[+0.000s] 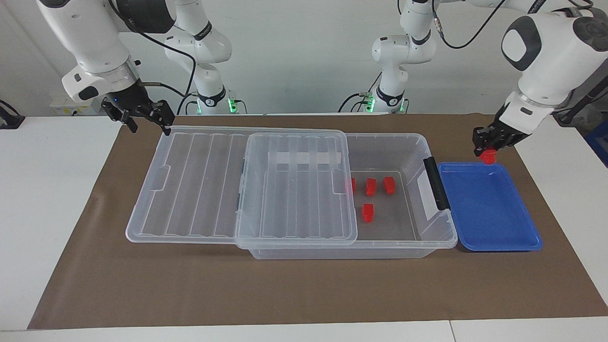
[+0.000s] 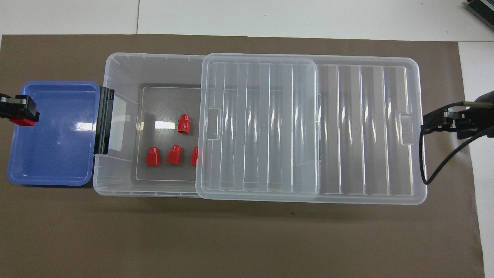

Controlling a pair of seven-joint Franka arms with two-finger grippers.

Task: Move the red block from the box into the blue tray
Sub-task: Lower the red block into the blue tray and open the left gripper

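At the right arm's end, over the lid's [image 1: 190,183] edge, the right gripper [image 1: 142,118] waits, fingers apart. Box [image 1: 430,142] stands mid-table. Over the blue tray, the left gripper [image 1: 489,147] pinches the red block [image 1: 488,157]: carrying step; next, lower and release.

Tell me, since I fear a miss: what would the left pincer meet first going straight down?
Probably the blue tray, near its rim; the left pincer, shut on the red block, points downward, though depth is unclear.
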